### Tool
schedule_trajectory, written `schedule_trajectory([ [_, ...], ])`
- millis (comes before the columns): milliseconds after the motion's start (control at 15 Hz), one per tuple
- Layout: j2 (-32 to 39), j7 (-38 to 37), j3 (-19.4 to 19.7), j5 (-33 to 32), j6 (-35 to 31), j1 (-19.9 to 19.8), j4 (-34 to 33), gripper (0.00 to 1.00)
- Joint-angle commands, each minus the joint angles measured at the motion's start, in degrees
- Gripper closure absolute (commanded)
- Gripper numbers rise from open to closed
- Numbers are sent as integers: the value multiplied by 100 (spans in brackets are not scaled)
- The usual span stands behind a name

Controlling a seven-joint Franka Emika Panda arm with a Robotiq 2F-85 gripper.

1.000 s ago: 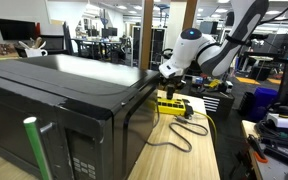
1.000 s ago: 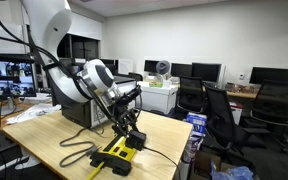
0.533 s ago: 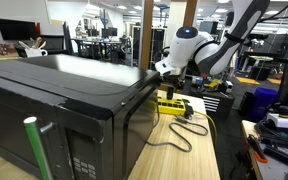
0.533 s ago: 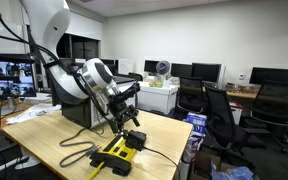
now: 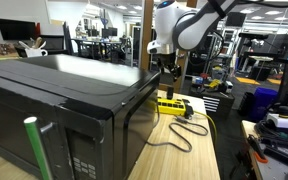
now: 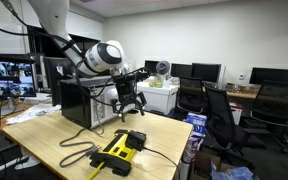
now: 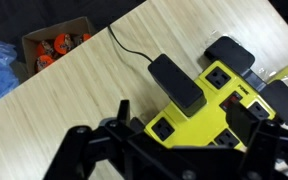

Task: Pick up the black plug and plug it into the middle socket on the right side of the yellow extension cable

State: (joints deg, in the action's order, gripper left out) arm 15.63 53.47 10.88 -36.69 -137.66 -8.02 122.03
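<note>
The yellow extension cable [image 7: 216, 112] lies on the wooden table and shows in both exterior views [image 5: 172, 104] [image 6: 116, 151]. A black plug [image 7: 176, 82] with a thin black cord sits on the strip near its middle, apparently seated in a socket. Two black end guards sit further along the strip. My gripper [image 7: 189, 128] is open and empty, well above the strip, and shows in both exterior views [image 5: 167, 64] [image 6: 127, 97]. Its dark fingers fill the bottom of the wrist view.
A big black microwave [image 5: 54, 105] [image 6: 76, 100] stands on the table beside the strip. A green rod [image 5: 34, 148] stands in front. Cords trail over the table [image 5: 184, 135]. On the floor are a cardboard box [image 7: 56, 45] and a blue bag [image 7: 2, 72]. Office chairs [image 6: 224, 115] stand nearby.
My gripper has risen straight up from the yellow strip, empty. The black plug stays on the strip.
</note>
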Motion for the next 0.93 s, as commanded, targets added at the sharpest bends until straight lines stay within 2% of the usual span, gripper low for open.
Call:
schedule_trajectory([
  [0,257,228,-168,1129,1115,-274,-992,33],
  [400,1096,-254,-138,2372,2606,-662,-2518,77],
  [600,1437,-648,-227,2975,2963,-839,-2951,96],
  [867,1631,-1415,-391,3779,2771,-979,-2951,100],
])
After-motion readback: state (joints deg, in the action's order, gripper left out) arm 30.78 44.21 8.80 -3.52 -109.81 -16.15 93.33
